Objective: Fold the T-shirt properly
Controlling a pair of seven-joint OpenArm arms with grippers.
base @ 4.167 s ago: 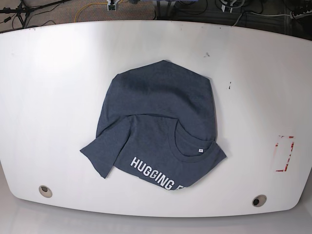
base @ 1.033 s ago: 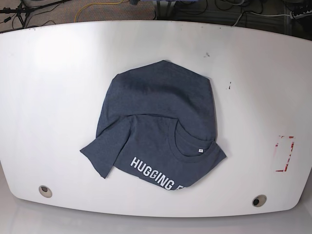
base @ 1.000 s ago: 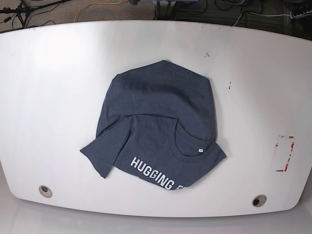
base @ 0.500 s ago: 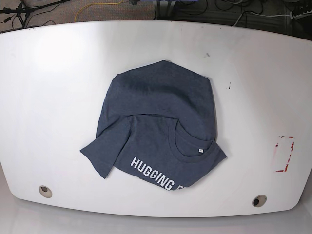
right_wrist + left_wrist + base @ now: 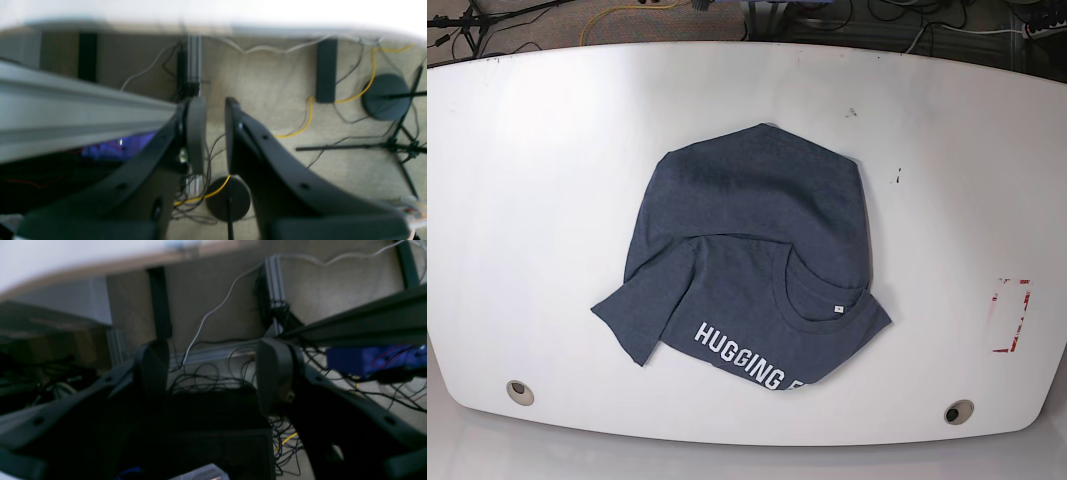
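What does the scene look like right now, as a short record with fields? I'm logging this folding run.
T-shirt: dark blue, loosely bunched, not neatly folded, lettering facing up
neck tag: white, visible inside the collar
table: white, shirt lies near its middle
left claw: open, empty, off the table above floor cables
right claw: narrow gap, holding nothing, away from shirt

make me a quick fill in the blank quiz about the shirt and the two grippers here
1. The T-shirt lies crumpled on the ____ table.
2. The shirt's lettering begins with the word ____.
3. The left gripper has its jaws partly ____.
4. Neither it nor the right gripper holds the ____.

Missing words: white; HUGGING; open; T-shirt
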